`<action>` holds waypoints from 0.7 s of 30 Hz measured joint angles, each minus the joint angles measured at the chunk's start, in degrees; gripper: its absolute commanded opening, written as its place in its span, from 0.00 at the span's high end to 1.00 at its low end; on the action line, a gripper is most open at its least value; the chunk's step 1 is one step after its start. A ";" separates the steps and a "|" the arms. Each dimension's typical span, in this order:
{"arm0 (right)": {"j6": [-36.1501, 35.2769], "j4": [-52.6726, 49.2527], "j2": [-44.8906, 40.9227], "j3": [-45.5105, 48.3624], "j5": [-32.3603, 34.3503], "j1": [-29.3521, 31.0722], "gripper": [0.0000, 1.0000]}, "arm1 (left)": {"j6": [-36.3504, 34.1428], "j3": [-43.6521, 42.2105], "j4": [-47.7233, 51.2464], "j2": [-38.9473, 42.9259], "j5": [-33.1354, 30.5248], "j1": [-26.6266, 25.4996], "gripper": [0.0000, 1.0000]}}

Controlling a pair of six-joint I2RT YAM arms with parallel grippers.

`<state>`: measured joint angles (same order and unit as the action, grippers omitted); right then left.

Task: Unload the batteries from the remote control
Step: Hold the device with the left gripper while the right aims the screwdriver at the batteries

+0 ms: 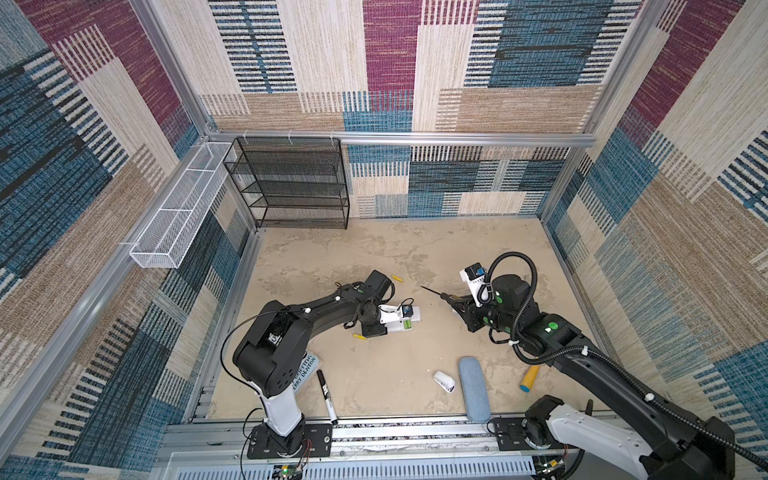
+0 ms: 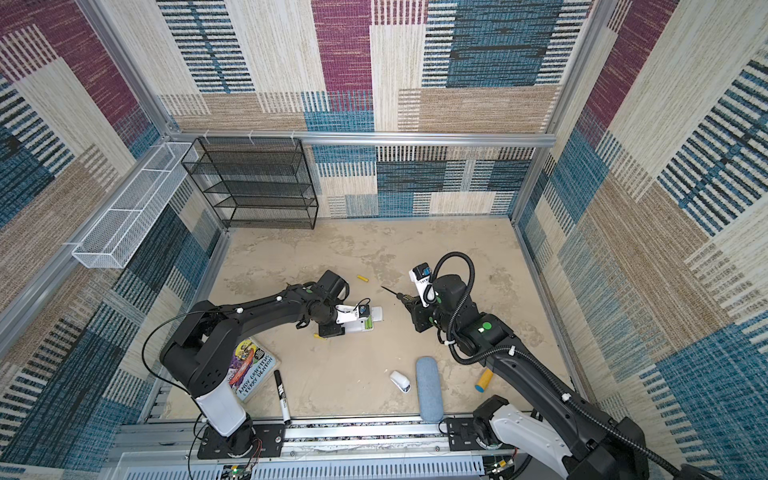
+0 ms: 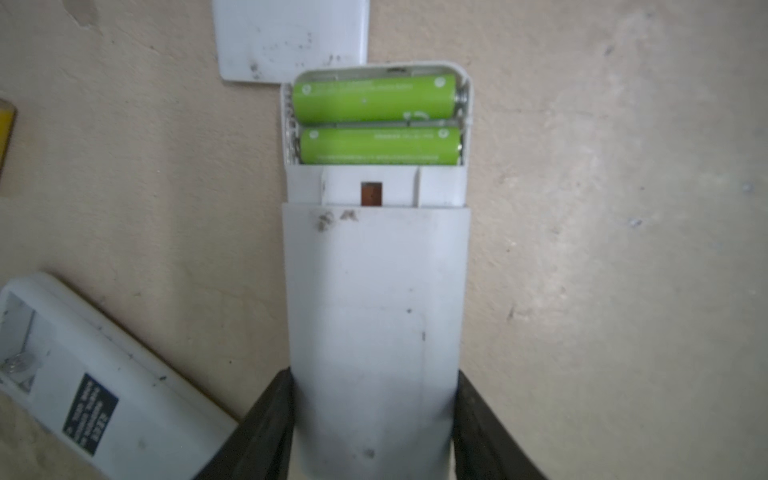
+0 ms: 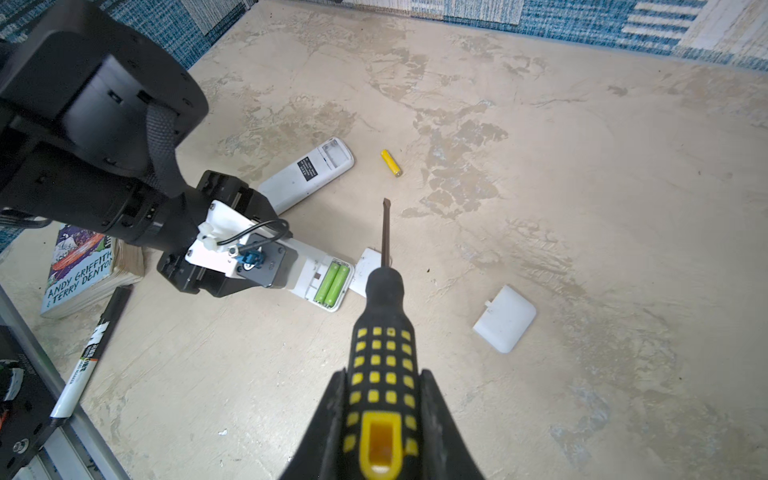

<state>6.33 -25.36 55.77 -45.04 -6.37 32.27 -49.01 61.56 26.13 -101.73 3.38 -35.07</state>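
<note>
Screwdriver [image 4: 380, 332] raised — green batteries [image 4: 332, 284] nearby, apart

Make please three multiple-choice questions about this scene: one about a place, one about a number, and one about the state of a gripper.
1. Where are the two green batteries?
A. In the open compartment of the remote between the fingers of the left gripper
B. Loose beside the book
C. In the wire basket

2. How many yellow batteries lie loose on the table?
A. One
B. Two
C. Four

3. What is the state of the right gripper?
A. Open and empty
B. Shut on the screwdriver
C. Shut on the marker

Answers:
1 A: the left wrist view shows both seated side by side in the uncovered compartment.
2 B: a top view shows one farther back and another nearer the front.
3 B: its fingers press both sides of the black-and-yellow handle.
</note>
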 measured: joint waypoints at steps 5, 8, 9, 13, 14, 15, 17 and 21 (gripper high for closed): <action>1.84 -0.02 0.42 0.98 -0.63 2.25 1.00 | 0.87 1.60 -0.33 -1.46 -0.02 0.61 0.50; 3.13 0.02 0.28 1.90 -0.72 3.37 1.00 | 1.22 1.60 -0.33 -1.46 0.04 1.49 0.50; 3.78 0.02 0.11 2.36 -0.74 3.76 1.00 | 1.27 1.57 -0.33 -1.44 0.04 1.88 0.50; 5.38 0.22 -0.39 3.89 -1.14 5.25 1.00 | 1.29 1.53 -0.15 -1.42 0.09 2.80 0.50; 5.75 0.28 -0.50 4.33 -1.16 5.81 1.00 | 1.27 1.51 -0.15 -1.42 0.09 2.91 0.50; 6.12 0.31 -0.61 4.74 -1.20 6.47 1.00 | 1.25 1.42 -0.20 -1.42 0.09 2.97 0.50; 6.80 0.57 -0.72 5.35 -1.51 7.61 1.00 | 1.22 1.22 -0.42 -1.42 0.13 3.06 0.50; 7.72 1.09 -0.15 5.73 -1.49 9.64 1.00 | 1.18 1.22 -0.42 -1.44 1.25 3.45 0.49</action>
<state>14.04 -24.27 55.61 -39.31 -7.86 41.91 -47.83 62.78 25.71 -103.18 4.62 -31.62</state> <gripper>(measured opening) 0.246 0.569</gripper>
